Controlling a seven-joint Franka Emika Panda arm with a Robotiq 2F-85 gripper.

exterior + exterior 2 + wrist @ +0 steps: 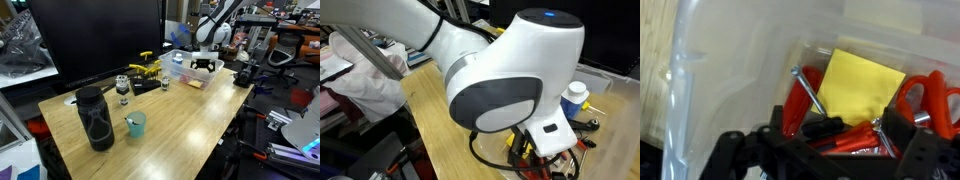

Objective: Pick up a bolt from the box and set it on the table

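Wrist view looks down into the box (pixel 720 60), a clear, whitish plastic bin whose rim and left wall fill much of the picture. Inside it a silver bolt (pixel 808 88) lies tilted, its head toward the upper left. It rests across red handles (pixel 798 108) and touches the left edge of a yellow card (pixel 865 85). To the right of the card, also within the box, are orange loops (pixel 930 100) that look like scissor grips. The hand (pixel 825 145) hangs above the box's contents with its two dark fingers (pixel 732 150) spread wide toward either side of the bottom edge. Nothing is pinched between them, and whether they touch anything in the box cannot be told. A strip of the pale wood counter (pixel 652 80) shows outside the box's left wall.

In an exterior view the box (pixel 178 66) sits at the far end of the counter (pixel 190 120), with the hand (pixel 205 64) over it at the end of the white arm (pixel 215 28). Near the box, to its left in this picture, stand yellow T-handle hex keys. Well apart from the box, at the counter's near end, stand a tall black canister (pixel 95 120) and a teal cup (pixel 135 124). In an exterior view the arm (pixel 510 80) fills most of the picture and hides part of the box. A white bottle (pixel 575 100) with a blue cap stands behind it, and how the bottle stands to the box cannot be told.
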